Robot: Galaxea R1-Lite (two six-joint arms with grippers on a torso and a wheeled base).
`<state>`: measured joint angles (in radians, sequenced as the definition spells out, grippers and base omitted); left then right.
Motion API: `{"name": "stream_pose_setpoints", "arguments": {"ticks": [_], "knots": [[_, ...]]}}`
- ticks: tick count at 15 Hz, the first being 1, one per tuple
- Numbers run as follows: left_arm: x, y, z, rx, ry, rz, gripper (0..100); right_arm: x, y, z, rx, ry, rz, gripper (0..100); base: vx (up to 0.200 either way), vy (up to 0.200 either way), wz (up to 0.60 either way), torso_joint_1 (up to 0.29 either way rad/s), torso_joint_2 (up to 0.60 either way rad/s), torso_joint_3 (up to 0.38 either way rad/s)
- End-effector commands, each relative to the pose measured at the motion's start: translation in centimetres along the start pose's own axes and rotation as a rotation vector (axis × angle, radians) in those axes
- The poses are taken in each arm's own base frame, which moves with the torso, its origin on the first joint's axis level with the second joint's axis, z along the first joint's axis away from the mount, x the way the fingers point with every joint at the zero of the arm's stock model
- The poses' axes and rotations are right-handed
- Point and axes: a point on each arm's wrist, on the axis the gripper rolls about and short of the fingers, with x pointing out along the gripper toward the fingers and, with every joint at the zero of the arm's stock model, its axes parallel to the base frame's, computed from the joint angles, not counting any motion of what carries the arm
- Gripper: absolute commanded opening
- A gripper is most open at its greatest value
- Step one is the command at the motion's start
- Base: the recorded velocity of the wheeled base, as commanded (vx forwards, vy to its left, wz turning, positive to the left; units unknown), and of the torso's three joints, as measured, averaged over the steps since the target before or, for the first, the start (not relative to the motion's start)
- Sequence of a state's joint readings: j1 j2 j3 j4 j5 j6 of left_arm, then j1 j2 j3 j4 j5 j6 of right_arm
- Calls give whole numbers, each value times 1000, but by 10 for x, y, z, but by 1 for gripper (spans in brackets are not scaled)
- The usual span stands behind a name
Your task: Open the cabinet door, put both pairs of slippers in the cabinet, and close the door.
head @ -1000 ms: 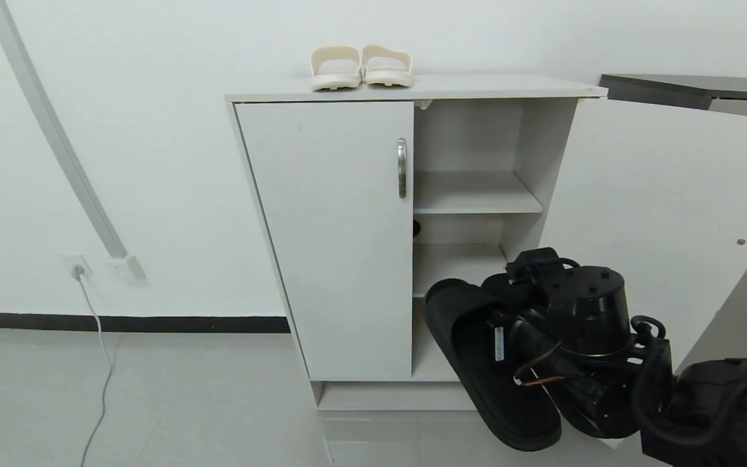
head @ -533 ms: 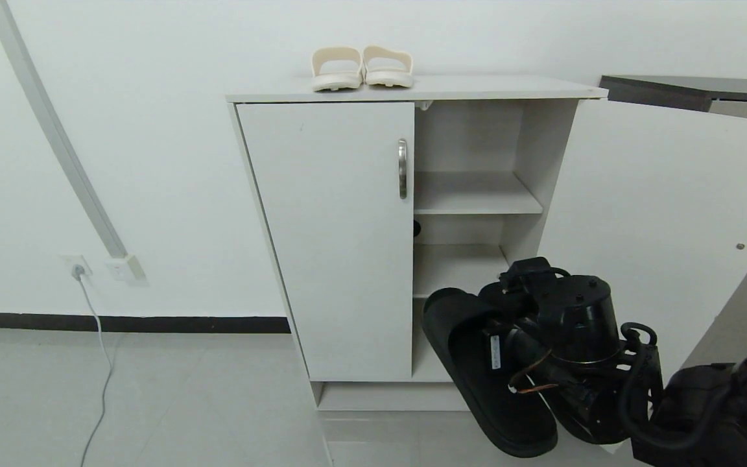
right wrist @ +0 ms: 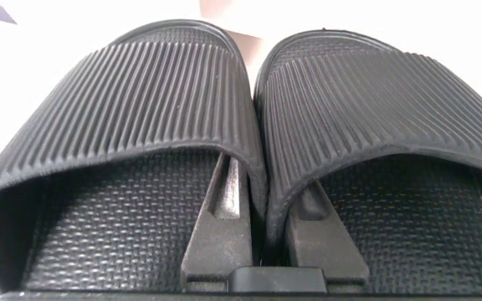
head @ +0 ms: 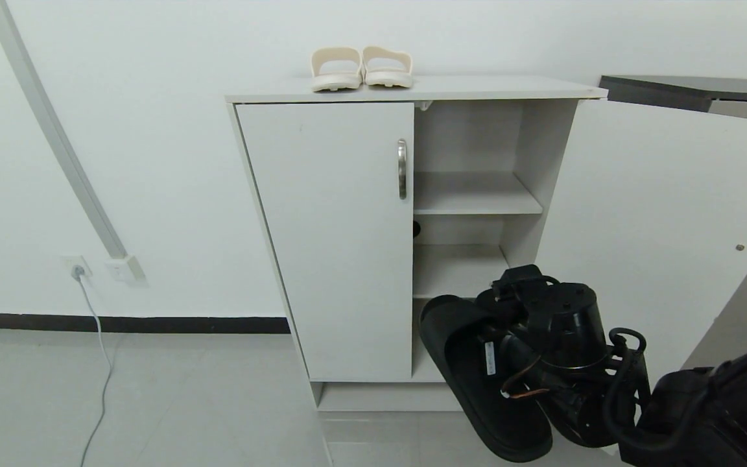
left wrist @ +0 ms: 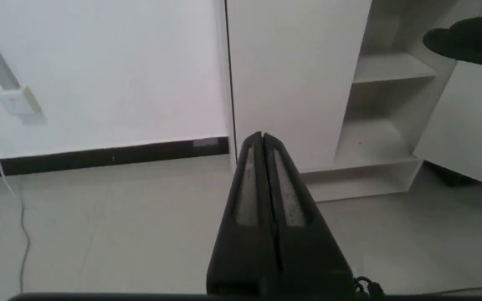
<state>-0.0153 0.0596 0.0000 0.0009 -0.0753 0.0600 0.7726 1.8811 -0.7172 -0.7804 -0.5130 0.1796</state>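
Note:
A white cabinet [head: 341,246] stands against the wall, its left door closed and its right door [head: 659,214] swung wide open. On its top rests a cream pair of slippers [head: 360,67]. My right gripper [right wrist: 262,199] is shut on the black pair of slippers [head: 477,363], pinching the two inner side walls together under the ribbed straps [right wrist: 166,92]. That pair hangs tilted in front of the cabinet's lowest opening, toes up near the lower shelf [head: 458,269]. My left gripper [left wrist: 262,142] is shut with nothing in it, above the floor and apart from the cabinet.
An upper shelf [head: 471,194] is bare. The closed door has a metal handle [head: 402,168]. A wall socket with a cable [head: 78,269] is at the left. A grey surface [head: 691,87] sits behind the open door. Tiled floor [head: 185,402] lies before the cabinet.
My right arm has shifted a little to the left and lower with the black slippers held. The cabinet and the cream slippers have not moved.

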Motion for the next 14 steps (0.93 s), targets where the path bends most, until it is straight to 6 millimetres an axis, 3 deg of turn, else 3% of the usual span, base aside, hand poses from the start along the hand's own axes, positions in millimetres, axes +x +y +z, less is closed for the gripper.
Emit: {"name": "stream_pose_setpoints", "arguments": {"ticks": [1,7,11,14], "knots": [[-4,-1,-2,13,-57,27,0,4,2,-3,-3,-1,1,0,0,0,0,0,0,0],[-4,0,-2,-30,-56,32,0,32,19,1,22,-78,0,0,0,0,0,0,0,0],[-4,0,-2,-29,-56,32,0,70,43,1,48,-129,-192,0,0,0,0,0,0,0],[-4,0,-2,-29,-56,32,0,70,43,2,52,-136,-206,0,0,0,0,0,0,0]]}}
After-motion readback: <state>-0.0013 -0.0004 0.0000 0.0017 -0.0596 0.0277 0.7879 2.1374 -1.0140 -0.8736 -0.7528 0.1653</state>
